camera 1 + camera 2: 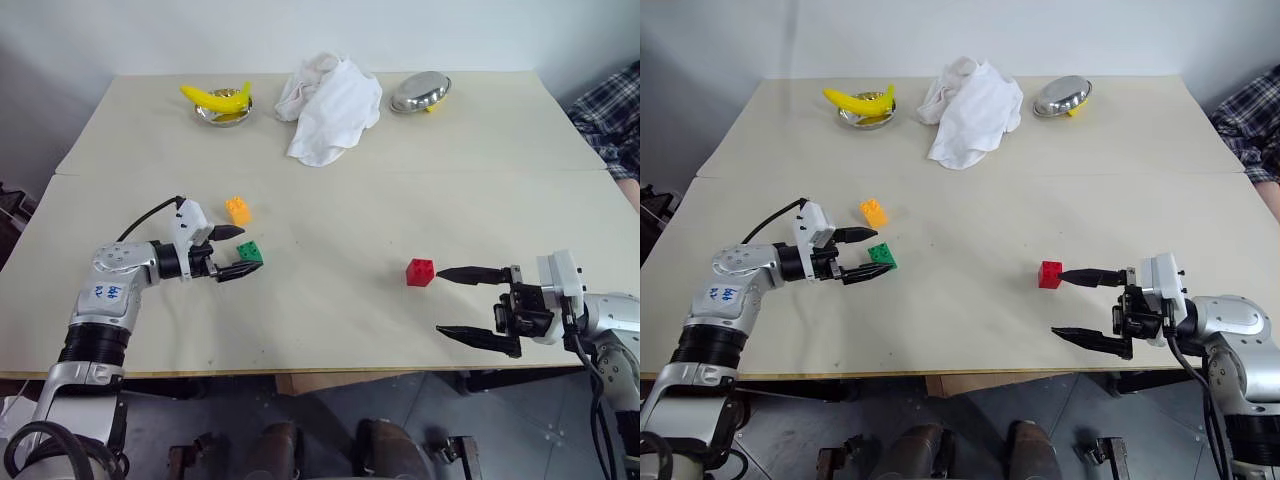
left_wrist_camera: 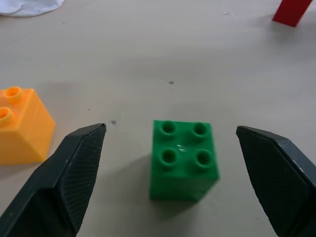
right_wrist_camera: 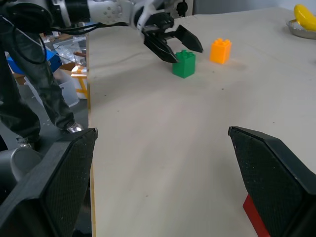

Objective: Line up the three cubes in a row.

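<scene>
Both grippers spread wide, holding nothing.
Green cube (image 2: 183,165) sits between left gripper (image 1: 236,252) fingers; red cube (image 1: 420,272) seemingly touches right gripper (image 1: 470,305) fingertip.

Frame edge cuts off the person's plaid sleeve (image 1: 610,118).

Bare desk (image 1: 330,300) is lying open between the green cube (image 1: 251,251) and red cube (image 1: 420,272); the orange cube (image 1: 238,209) is crowding the left claw (image 1: 236,252), its wide-spread fingers flanking the green cube.
</scene>
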